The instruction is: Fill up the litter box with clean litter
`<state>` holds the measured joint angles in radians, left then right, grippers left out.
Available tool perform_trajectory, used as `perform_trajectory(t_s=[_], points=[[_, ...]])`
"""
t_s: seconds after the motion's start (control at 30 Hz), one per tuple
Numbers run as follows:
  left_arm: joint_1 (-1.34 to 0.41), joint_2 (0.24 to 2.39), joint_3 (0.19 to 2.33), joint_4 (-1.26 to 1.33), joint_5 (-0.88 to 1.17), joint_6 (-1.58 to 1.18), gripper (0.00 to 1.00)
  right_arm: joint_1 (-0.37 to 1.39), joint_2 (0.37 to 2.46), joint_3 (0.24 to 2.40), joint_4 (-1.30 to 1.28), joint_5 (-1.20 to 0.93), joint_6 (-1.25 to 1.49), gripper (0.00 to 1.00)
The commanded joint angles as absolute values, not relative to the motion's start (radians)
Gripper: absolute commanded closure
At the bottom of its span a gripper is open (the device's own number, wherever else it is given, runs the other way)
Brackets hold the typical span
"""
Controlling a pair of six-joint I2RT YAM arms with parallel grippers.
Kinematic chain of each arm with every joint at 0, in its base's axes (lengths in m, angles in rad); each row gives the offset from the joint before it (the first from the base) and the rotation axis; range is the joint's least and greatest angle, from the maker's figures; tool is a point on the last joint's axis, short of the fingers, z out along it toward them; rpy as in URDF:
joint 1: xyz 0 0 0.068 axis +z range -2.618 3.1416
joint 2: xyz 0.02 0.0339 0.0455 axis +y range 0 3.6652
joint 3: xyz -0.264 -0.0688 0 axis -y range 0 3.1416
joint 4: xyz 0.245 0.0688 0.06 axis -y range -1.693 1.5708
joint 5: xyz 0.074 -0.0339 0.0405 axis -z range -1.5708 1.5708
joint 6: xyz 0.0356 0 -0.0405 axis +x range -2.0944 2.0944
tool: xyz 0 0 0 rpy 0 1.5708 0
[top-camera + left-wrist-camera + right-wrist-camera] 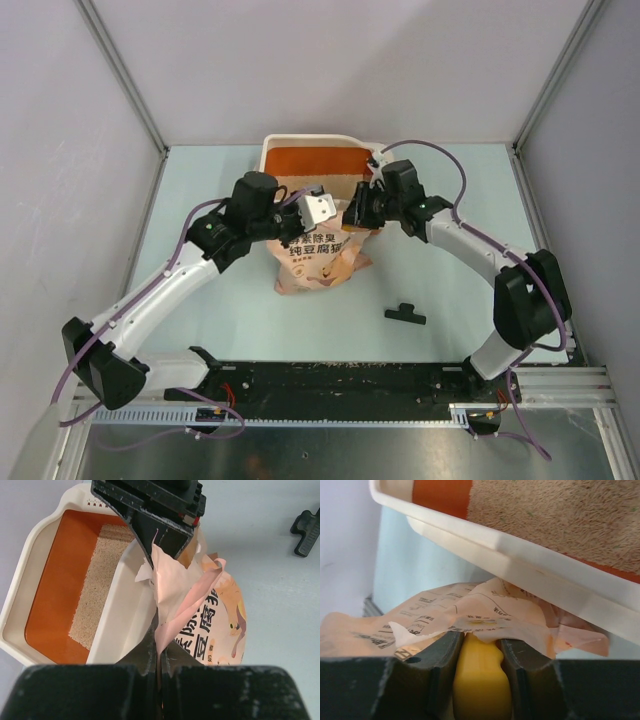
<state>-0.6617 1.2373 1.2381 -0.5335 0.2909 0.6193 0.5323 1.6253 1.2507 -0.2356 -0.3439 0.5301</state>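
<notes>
Litter box [310,160] job: looks part done. Nearest the bases, only a black clip [404,314] on the table [250,320], well apart from everything else. Further out, a pink bag [312,262] just before the box, torn mouth lifted toward the near rim. Left gripper [159,645]: pinched tight on the bag's torn top edge. Right gripper [479,640]: closed narrow round a yellow piece [481,685], maybe a scoop handle, with bag paper draped over the fingertips; cannot tell whether any paper is caught in the grip too. Beyond both, at the far middle of the table, the box itself, holding pale litter [100,585] across its floor, bare orange walls around it. Judging by that: some poured in, the floor in view already covered. Calls for more tipping of the bag over the rim, then perhaps spreading level.
</notes>
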Motion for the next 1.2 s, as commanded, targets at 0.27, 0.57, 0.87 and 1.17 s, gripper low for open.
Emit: perform_trajectory(t_s=[0.27, 0.57, 0.87, 1.17], points=[[-0.666, 1.160, 1.236, -0.465, 0.269, 0.710, 1.00, 0.299, 1.606, 1.218, -0.046, -0.797, 0.850, 1.00], [-0.669, 1.138, 1.207, -0.494, 0.255, 0.753, 1.00, 0.149, 1.594, 1.209, -0.063, -1.109, 0.868, 1.00], [-0.678, 1.183, 1.241, -0.495, 0.278, 0.727, 1.00, 0.123, 1.582, 1.147, 0.134, -1.102, 1.029, 1.00], [-0.680, 1.206, 1.247, -0.499, 0.290, 0.721, 1.00, 0.115, 1.571, 1.150, 0.258, -1.121, 1.066, 1.00]])
